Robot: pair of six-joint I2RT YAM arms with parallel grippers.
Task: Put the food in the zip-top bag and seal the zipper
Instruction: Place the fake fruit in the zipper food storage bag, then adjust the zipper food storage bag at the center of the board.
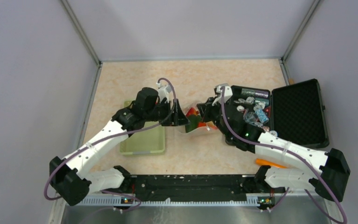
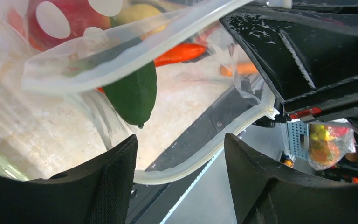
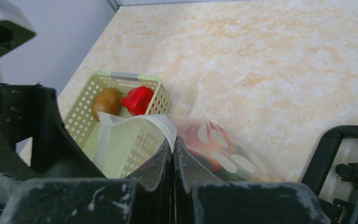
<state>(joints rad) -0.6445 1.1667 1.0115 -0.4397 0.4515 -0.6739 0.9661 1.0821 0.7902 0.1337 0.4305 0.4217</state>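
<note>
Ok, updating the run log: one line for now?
left fingers open at zipper; right fingers shut on bag; basket holds potato, pepper

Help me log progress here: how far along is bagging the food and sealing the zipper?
Done: several pieces, including a dark green one, sit in the zip-top bag. In hand: the right pincer is shut on the bag's mouth; the left pincer is open near the zipper, which gapes. Left: a brown piece and red pepper lie in the basket; sealing.

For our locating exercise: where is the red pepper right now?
In the right wrist view, the red pepper lies left of centre in the pale green basket, beside the brown piece, just beyond the zip-top bag.
</note>
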